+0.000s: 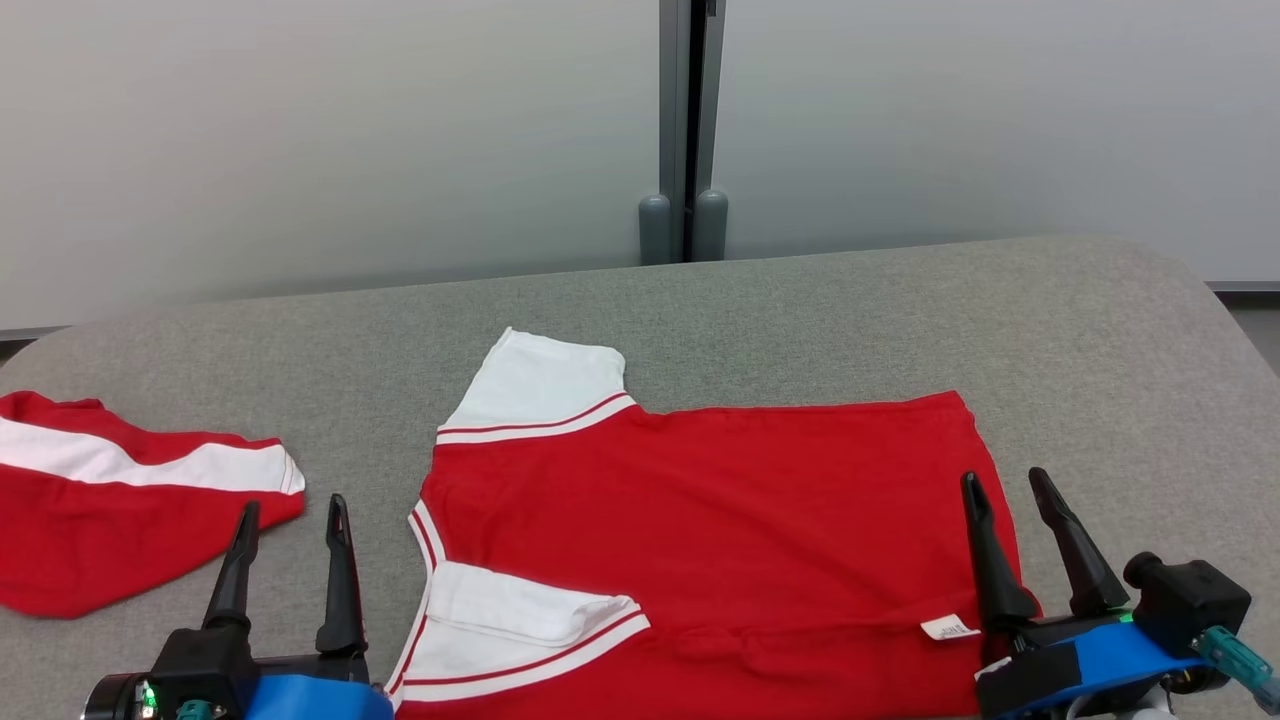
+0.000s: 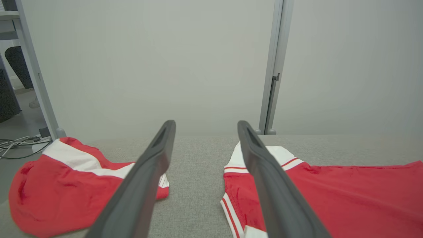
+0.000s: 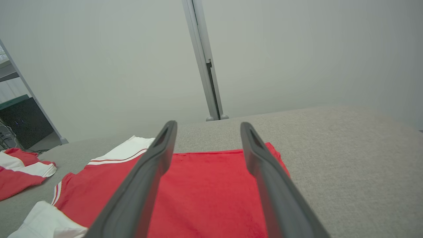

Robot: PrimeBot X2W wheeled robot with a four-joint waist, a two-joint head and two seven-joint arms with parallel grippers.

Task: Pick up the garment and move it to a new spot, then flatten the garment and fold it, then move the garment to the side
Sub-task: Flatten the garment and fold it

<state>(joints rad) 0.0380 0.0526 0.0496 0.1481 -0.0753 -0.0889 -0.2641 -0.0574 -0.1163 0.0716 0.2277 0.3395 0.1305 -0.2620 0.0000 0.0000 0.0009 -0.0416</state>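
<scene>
On the grey table [image 1: 800, 310], at far left, a crumpled red-and-white cloth [image 1: 110, 500]; next, left gripper [image 1: 293, 502] spread wide, empty; at centre, the red garment [image 1: 720, 520] lying flat; over its right edge, right gripper [image 1: 1004, 476] spread wide, empty.

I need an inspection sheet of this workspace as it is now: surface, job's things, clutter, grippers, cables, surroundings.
Surface: grey fabric table.
Job's things: red shirt with white sleeves, spread flat at the centre.
Clutter: second garment, red and white, at the left, apart from the shirt.
Grippers: left gripper open, between the two garments; right gripper open, at the shirt's right edge.
Cables: cables on the floor beyond the table's left end.
Surroundings: pale panels and a grey post behind the table.
</scene>
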